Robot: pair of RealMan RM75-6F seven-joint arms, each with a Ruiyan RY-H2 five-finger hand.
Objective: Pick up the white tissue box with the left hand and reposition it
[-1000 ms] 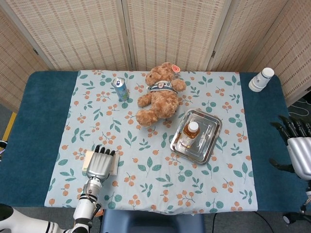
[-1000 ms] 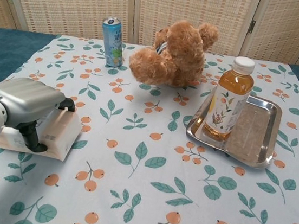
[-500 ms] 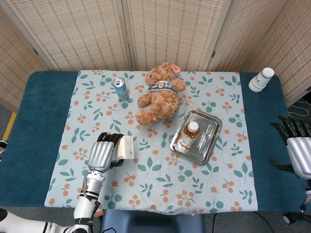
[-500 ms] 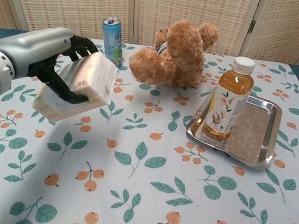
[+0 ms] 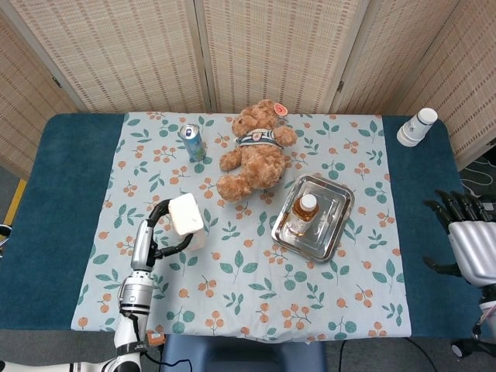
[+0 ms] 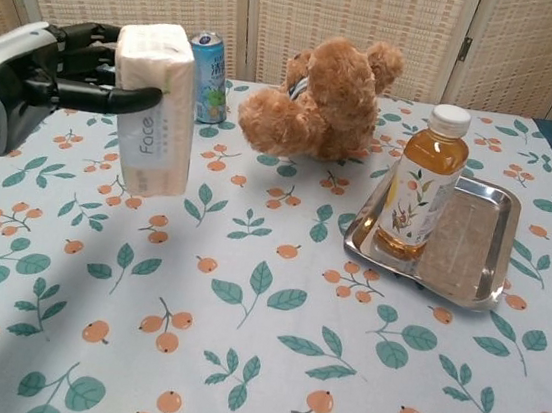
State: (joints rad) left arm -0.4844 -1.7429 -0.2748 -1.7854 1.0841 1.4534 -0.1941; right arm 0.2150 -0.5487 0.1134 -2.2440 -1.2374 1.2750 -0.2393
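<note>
The left hand (image 6: 30, 76) is gripping the white tissue box (image 6: 152, 106) by its upper end, fingers wrapping around it. The box is hanging upright, long axis vertical, apparently clear of the counter (image 6: 266, 367), near the soda can (image 6: 207, 75). The right hand (image 5: 469, 244) is idling far off, fingers spread and empty.

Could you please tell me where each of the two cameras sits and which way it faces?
Head view: high above the near table edge, looking steeply down; shows the left hand holding the tissue box, and the right hand off to the side.
Chest view: low at the near edge, looking obliquely down across the table; only the left hand shows.
Shared: box, can, teddy bear, bottle, tray.
</note>
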